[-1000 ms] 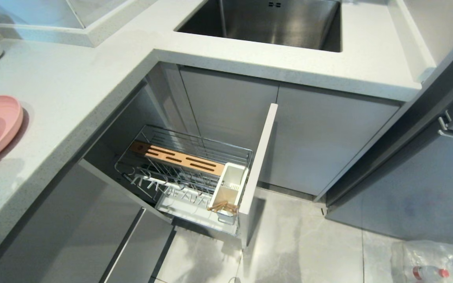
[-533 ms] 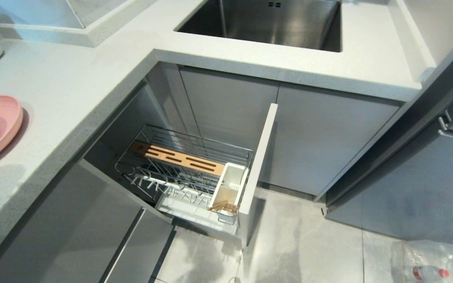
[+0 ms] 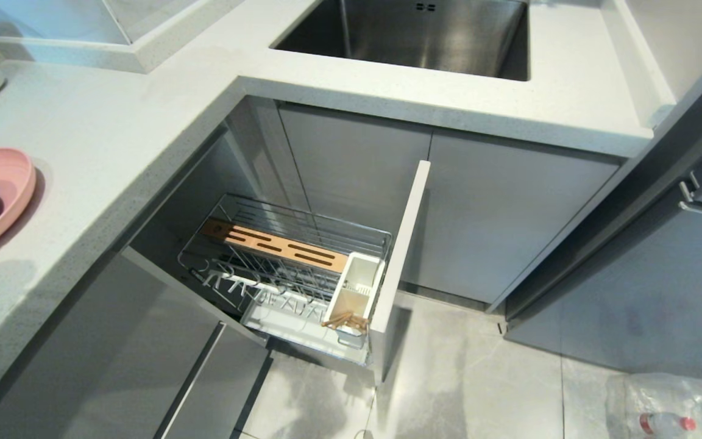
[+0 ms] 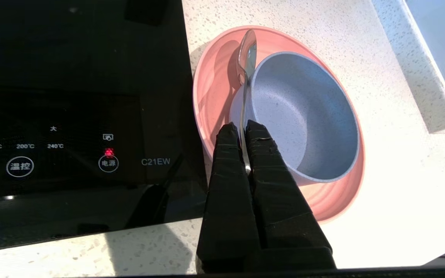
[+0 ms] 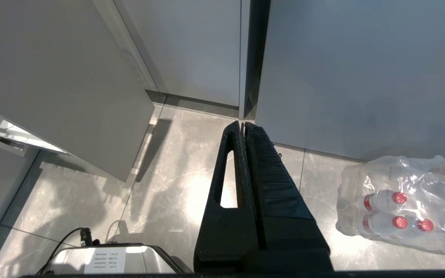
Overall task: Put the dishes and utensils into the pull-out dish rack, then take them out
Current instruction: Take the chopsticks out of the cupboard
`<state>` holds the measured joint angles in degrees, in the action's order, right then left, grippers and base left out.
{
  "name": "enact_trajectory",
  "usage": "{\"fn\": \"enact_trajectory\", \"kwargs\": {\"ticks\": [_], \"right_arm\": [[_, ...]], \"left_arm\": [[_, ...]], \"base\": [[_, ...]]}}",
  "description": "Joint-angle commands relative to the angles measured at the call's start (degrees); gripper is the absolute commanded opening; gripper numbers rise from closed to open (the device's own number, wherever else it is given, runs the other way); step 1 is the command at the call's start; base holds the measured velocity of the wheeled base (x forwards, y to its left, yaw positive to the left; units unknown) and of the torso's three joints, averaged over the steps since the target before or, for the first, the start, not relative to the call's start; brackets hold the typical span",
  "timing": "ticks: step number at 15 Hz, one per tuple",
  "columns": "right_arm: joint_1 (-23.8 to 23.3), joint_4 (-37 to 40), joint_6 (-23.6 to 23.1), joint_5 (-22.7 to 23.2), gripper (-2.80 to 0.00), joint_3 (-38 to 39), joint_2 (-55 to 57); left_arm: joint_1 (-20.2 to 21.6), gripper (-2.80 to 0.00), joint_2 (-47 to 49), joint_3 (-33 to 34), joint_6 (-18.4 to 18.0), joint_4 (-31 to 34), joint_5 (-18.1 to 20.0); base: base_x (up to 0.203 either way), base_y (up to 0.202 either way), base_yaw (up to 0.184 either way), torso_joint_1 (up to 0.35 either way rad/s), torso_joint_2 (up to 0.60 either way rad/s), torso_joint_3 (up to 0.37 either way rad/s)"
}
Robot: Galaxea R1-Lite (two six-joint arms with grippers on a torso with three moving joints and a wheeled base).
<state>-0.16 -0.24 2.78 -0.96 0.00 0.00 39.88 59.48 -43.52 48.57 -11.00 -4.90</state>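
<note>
The left gripper (image 4: 243, 129) is clamped on the handle of the grey metal spoon (image 4: 246, 58), above the pale blue bowl (image 4: 303, 116) that sits in the pink plate (image 4: 211, 85) on the speckled counter (image 4: 323, 31), beside a black induction cooktop (image 4: 79, 96). The spoon looks light, stiff and slick; the thin handle could pivot between the pads, so a hold nearer its middle seems safer than at the tip. The pull-out dish rack (image 3: 302, 256) stands open below the counter, its wire slots bare. Its white caddy (image 3: 357, 289) holds what appear to be the wooden chopsticks (image 3: 343, 321), though they are small here. The right gripper (image 5: 243, 125) hangs parked over the floor, fingers together and holding nothing.
</note>
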Motion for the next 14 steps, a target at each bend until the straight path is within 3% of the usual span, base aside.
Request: {"fn": "enact_trajectory", "kwargs": {"ticks": [1, 14], "right_arm": [[0.0, 0.0, 0.1, 0.0, -2.8, 0.0, 0.0], [0.0, 0.0, 0.0, 0.0, -2.8, 0.0, 0.0]], "left_arm": [[0.0, -2.8, 0.2, 0.0, 0.4, -0.1, 0.2], [0.5, -2.8, 5.4, 0.1, 2.2, 0.2, 2.9]], "base": [[0.0, 0.0, 0.0, 0.0, 0.0, 0.0], [0.0, 0.0, 0.0, 0.0, 0.0, 0.0]]}}
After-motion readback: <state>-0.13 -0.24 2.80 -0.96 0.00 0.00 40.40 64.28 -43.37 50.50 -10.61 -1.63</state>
